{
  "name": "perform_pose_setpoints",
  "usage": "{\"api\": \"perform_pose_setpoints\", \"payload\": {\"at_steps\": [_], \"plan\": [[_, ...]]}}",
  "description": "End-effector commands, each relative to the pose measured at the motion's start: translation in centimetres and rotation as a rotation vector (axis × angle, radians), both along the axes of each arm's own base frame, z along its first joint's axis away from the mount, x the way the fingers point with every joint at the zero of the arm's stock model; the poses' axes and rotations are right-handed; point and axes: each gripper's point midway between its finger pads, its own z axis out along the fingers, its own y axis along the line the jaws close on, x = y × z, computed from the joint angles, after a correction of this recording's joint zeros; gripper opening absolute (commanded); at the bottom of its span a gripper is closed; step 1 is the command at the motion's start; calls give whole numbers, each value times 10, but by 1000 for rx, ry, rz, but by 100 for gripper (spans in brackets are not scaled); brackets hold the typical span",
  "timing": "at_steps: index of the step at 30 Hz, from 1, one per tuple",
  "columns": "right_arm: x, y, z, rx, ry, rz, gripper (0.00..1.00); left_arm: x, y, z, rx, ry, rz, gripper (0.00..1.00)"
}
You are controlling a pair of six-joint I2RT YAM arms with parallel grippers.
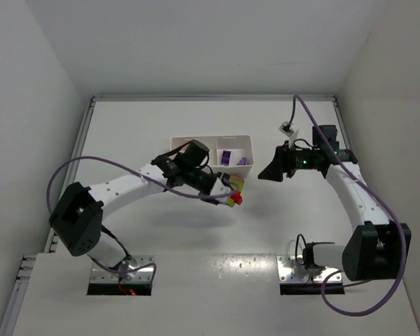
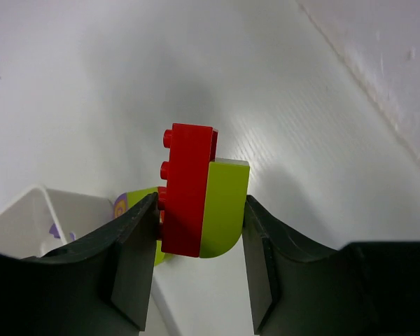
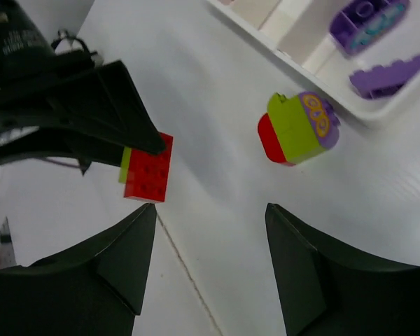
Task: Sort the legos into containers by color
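Note:
My left gripper (image 1: 227, 192) is shut on a clump (image 2: 199, 203) of a red brick and a yellow-green rounded brick, held above the table just in front of the white tray (image 1: 213, 140). The clump also shows in the right wrist view (image 3: 147, 168). A second clump (image 3: 297, 128) of red, yellow-green and purple lies on the table by the tray's front right corner. Two purple bricks (image 1: 227, 155) lie in the tray's right compartment. My right gripper (image 3: 210, 210) is open and empty, right of the tray and facing the left gripper.
White walls close in the table on the left, back and right. My left arm covers the tray's left compartment in the top view. A purple cable loops from each arm. A small white connector (image 1: 285, 128) hangs above the right gripper.

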Motion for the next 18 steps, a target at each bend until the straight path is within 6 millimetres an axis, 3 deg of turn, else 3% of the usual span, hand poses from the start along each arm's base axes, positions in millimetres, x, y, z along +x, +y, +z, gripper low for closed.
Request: {"api": "perform_pose_setpoints", "payload": {"at_steps": [1, 3, 7, 9, 18], "plan": [[25, 17, 30, -20, -281, 166, 64, -3, -14, 53, -128, 302, 153, 9], [23, 24, 31, -10, -273, 220, 60, -3, -14, 69, -160, 374, 189, 9], [26, 40, 41, -15, -323, 335, 52, -7, -13, 76, -164, 424, 206, 9], [19, 49, 35, -66, -353, 420, 50, -8, -14, 84, -170, 477, 205, 9], [-11, 60, 32, -86, -358, 544, 51, 16, -4, 84, -187, 561, 275, 9]]}}
